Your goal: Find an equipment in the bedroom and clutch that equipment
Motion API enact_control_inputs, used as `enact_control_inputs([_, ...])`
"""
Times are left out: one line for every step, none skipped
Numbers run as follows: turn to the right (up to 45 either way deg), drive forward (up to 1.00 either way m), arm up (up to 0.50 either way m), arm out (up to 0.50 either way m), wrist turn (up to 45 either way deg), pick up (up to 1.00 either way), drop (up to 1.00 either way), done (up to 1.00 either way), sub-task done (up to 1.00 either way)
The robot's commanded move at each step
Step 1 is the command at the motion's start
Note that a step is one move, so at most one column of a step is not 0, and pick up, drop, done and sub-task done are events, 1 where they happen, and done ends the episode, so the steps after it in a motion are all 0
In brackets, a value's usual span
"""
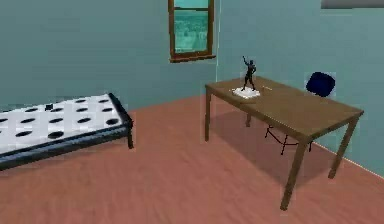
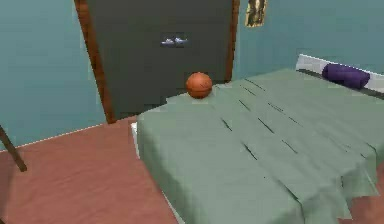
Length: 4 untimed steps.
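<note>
The gripper's state cannot be told, nor how the task's thing lies relative to its fingers.

In the arm side view, an orange ball (image 2: 199,85) with dark seams sits just above the middle of the frame. It rests on the green bed (image 2: 270,150), at the bed's far corner, touching the rumpled cover. The bed spreads from the frame's centre to its right and bottom edges. A purple pillow (image 2: 346,75) lies at the upper right, well apart from the ball, with a white piece (image 2: 308,62) just to its left.

Behind the ball stands a dark door (image 2: 150,70) in a brown frame, and a small pale handle (image 2: 174,42) sits on it above the ball. A framed picture (image 2: 257,12) hangs on the teal wall at the top, right of the door. Reddish-brown floor (image 2: 70,180) takes the lower left, and a dark slanted leg (image 2: 10,148) cuts in at the left edge.

In the forward view, a wooden table (image 1: 300,112) stands at the right. A dark statuette (image 1: 248,70) stands upright on a flat white base (image 1: 246,92) near the table's far corner. A blue chair (image 1: 320,84) shows behind the table. At the left a second bed (image 1: 60,120) carries a white cover with black dots, and a brown-framed window (image 1: 192,30) is at the top centre.
</note>
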Motion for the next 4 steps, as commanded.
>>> enact_control_inputs([-45.0,0.00,0.00,0.00,0.0,0.00,0.00,0.00,0.00])
enact_control_inputs([-45.0,0.00,0.00,0.00,0.0,0.00,0.00,0.00,0.00])
enact_control_inputs([-6.0,0.00,0.00,0.00,0.0,0.00,0.00,0.00,0.00])
enact_control_inputs([0.0,0.05,0.00,0.00,0.0,0.00,0.00,0.00,0.00])
